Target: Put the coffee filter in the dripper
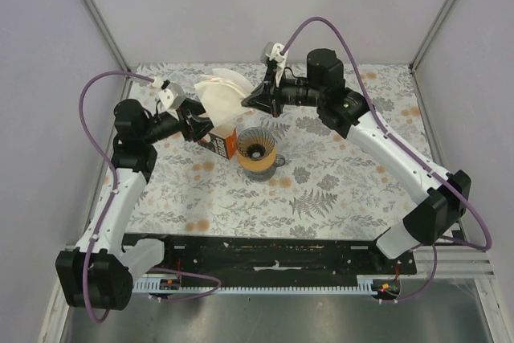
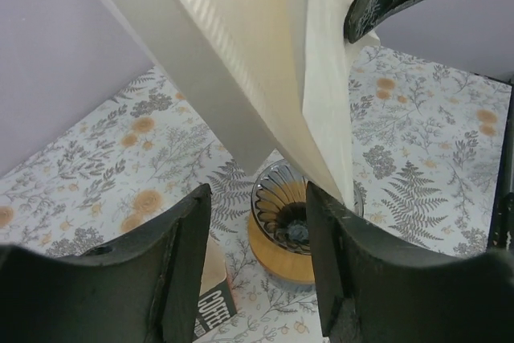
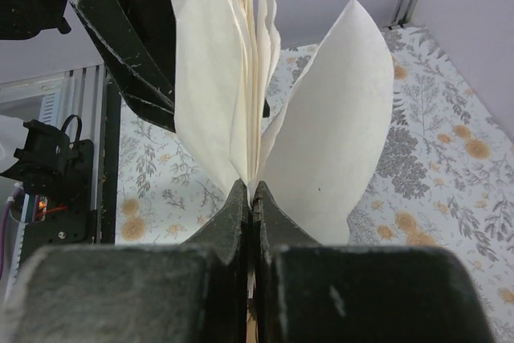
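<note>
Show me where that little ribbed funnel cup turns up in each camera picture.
Top external: the dripper sits mid-picture, beside the orange carton.
Left wrist: low centre, framed by the left gripper.
Right wrist: not visible.
Shared landmark: the fan of white papers, seen in all three.

White coffee filter (image 1: 223,94) aloft — dripper (image 1: 257,150) beside carton (image 1: 225,144)

high overhead, close left wrist, dripper (image 1: 256,150) shared
</note>
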You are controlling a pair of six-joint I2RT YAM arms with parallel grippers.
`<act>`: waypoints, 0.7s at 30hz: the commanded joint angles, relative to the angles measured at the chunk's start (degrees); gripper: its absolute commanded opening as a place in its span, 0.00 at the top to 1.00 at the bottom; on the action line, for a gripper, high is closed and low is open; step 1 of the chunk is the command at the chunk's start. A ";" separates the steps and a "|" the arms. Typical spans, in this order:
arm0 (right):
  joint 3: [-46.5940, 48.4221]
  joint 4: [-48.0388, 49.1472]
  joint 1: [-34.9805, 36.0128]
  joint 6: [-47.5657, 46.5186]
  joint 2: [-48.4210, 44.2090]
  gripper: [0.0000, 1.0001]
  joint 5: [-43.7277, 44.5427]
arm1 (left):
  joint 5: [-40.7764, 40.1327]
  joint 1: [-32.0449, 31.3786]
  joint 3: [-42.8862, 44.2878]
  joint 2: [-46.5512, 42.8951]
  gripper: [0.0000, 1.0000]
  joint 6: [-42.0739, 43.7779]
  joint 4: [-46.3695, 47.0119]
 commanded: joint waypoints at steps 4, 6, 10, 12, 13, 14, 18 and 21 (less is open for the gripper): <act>0.22 -0.41 -0.35 -3.33 -2.90 1.00 1.14 | -5.48 -0.62 1.39 -3.45 0.47 6.41 4.72; 0.22 -0.42 -0.35 -3.51 -2.90 1.00 1.75 | -5.58 -0.71 1.66 -4.06 0.52 7.81 5.25; 0.31 -0.77 -0.52 -4.04 -2.90 1.00 2.37 | -3.04 -0.88 1.39 -5.12 0.53 5.98 6.83; 0.57 -0.94 -0.52 -3.95 -2.81 1.00 2.45 | -2.33 -0.97 1.48 -4.94 0.52 4.75 7.01; 0.66 -1.03 -0.52 -3.95 -2.81 1.00 2.71 | -2.24 -0.97 1.57 -4.94 0.52 4.31 7.27; 0.58 -1.03 -0.52 -4.03 -2.72 1.00 3.07 | -1.98 -0.97 1.66 -5.03 0.52 3.87 7.45; 0.57 -1.12 -1.05 -3.34 -2.55 1.00 4.74 | -1.10 -1.15 2.45 -5.21 0.55 -0.43 9.55; 1.28 -0.68 -1.05 -2.90 -1.85 1.00 4.13 | -1.45 -1.94 2.62 -4.68 0.61 -2.73 10.35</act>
